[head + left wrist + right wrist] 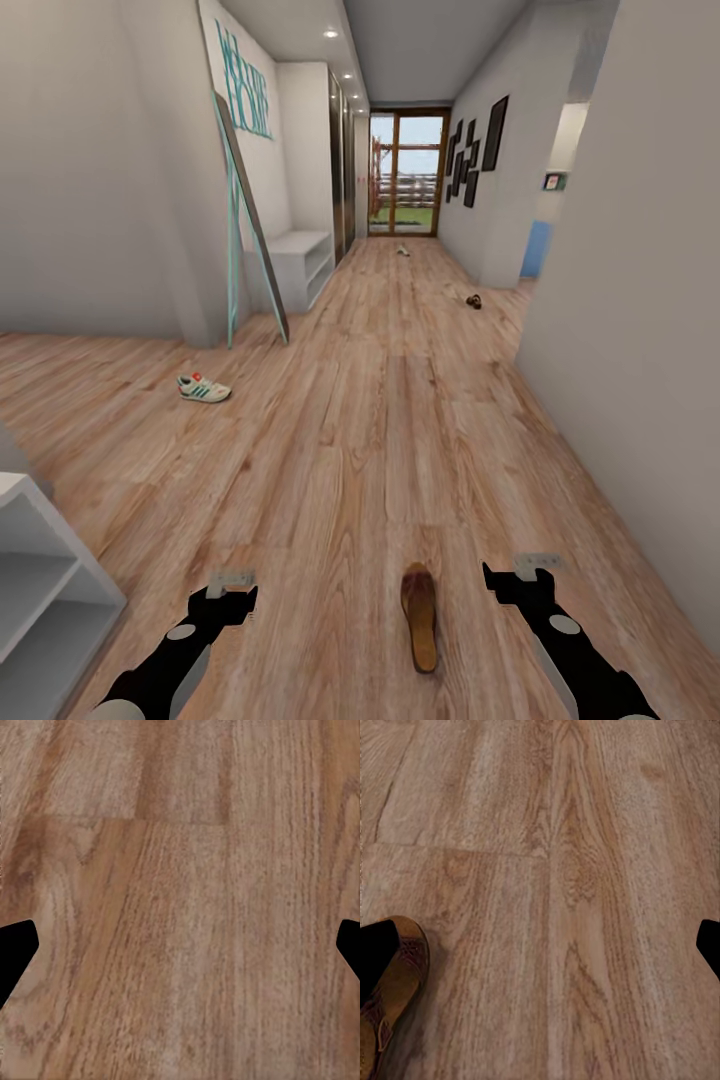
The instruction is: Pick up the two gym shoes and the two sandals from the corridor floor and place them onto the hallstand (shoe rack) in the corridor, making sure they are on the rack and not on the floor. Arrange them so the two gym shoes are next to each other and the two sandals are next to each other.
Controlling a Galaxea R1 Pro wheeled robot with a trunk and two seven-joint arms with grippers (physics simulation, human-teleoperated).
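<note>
One dark brown sandal (420,617) lies on the wood-plank corridor floor (380,440), between my two grippers. Its toe (399,999) shows beside one right finger. The second sandal (473,300) lies far down the corridor on the right. A white gym shoe (203,388) with green stripes lies ahead to the left, and a small pale shoe (402,250) sits near the far glass door. The light grey hallstand (45,585), with open shelves, is at my near left. My left gripper (232,582) (180,952) and right gripper (535,567) (540,949) hang open and empty above the floor.
A tall mirror (250,230) leans on the left wall, with a white bench unit (300,262) beyond it. A wall (640,380) closes the right side. The corridor runs ahead to a glass door (405,175).
</note>
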